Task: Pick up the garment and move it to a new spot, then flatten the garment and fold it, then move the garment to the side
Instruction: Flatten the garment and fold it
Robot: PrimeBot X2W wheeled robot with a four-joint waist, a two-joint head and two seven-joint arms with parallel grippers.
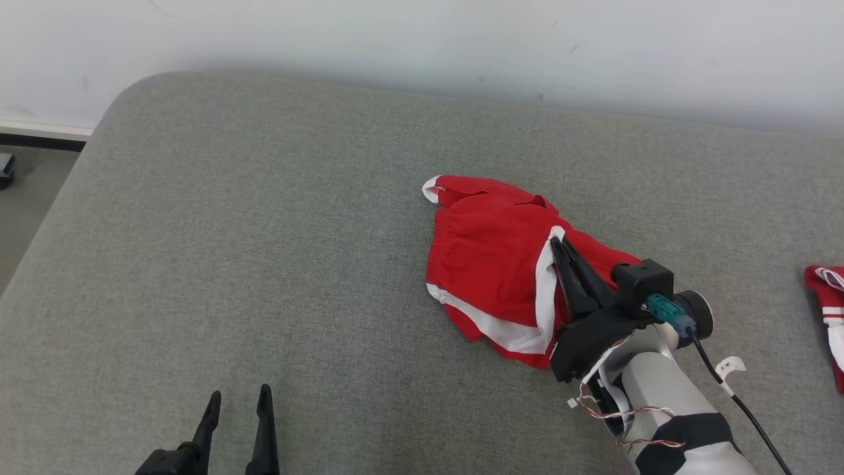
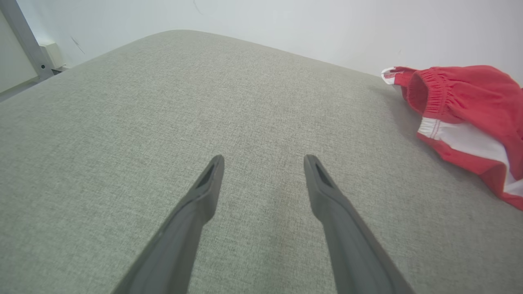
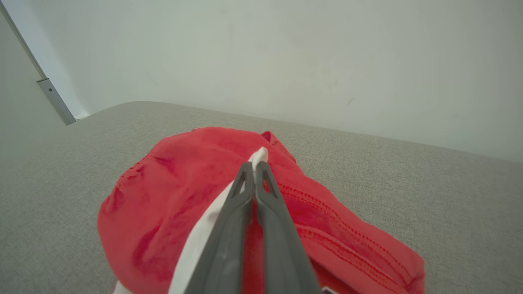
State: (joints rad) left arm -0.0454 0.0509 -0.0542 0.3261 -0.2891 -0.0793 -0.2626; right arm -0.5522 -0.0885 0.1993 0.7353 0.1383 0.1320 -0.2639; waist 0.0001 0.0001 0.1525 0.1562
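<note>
The garment [image 1: 491, 264], red shorts with white trim, lies crumpled right of centre on the grey cushioned surface [image 1: 264, 251]. My right gripper [image 1: 559, 243] is shut on the garment's white side stripe; in the right wrist view the fingertips [image 3: 254, 168] pinch a fold of white and red cloth [image 3: 171, 196]. Down at the lower left my left gripper [image 1: 239, 398] stands open, well apart from the garment. The left wrist view has those open fingers [image 2: 263, 161] over bare grey fabric, with the garment [image 2: 461, 110] at the far right.
A second red and white cloth [image 1: 827, 310] lies at the right edge of the surface. A pale wall [image 1: 422, 39] runs behind. The surface's left edge drops to the floor [image 1: 26, 198], where a dark object [image 1: 5, 168] sits.
</note>
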